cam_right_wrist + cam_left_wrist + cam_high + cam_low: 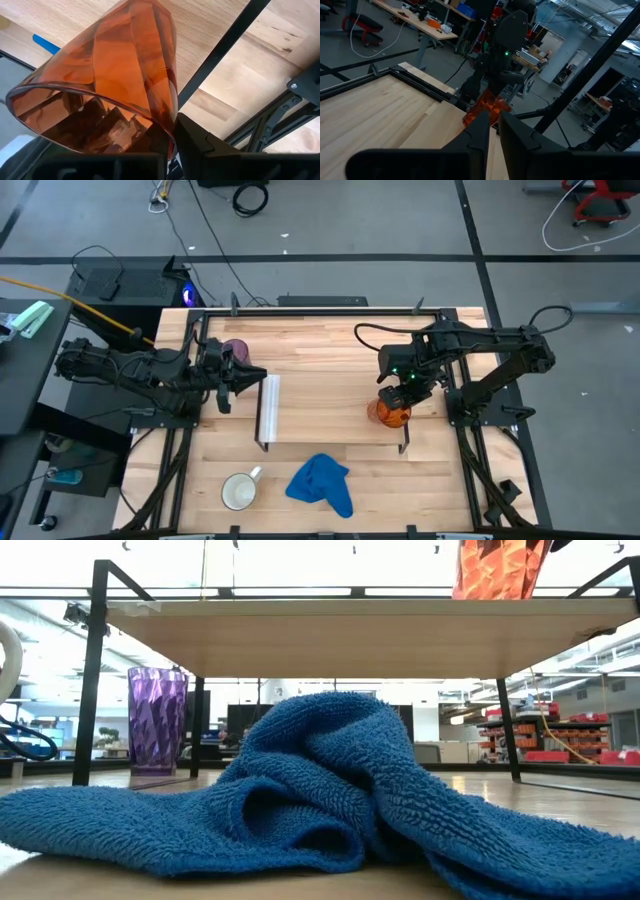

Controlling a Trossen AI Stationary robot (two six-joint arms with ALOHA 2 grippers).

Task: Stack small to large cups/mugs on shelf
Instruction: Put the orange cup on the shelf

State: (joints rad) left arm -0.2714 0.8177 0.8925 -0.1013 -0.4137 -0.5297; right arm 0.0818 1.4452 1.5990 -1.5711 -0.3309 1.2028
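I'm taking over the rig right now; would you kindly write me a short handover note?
Right gripper: fingers on the rim of the orange cup, which is held tilted at the shelf's right end.
Left gripper: holds nothing, fingers near together, at the shelf's left end beside the purple cup.
Purple cup: on the table behind the shelf.
White mug: front of table, by the blue cloth.
In progress: orange cup on shelf. Left: mug and purple cup.

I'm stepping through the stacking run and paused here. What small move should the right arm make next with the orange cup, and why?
Probably lower the cup and set it upright on the shelf. The orange cup is still held tilted at the shelf's right end, with the gripper's fingers on either side of the rim. The purple cup and white mug are still on the tabletop, so this arm should free itself once the cup stands. The left gripper waits near the purple cup.
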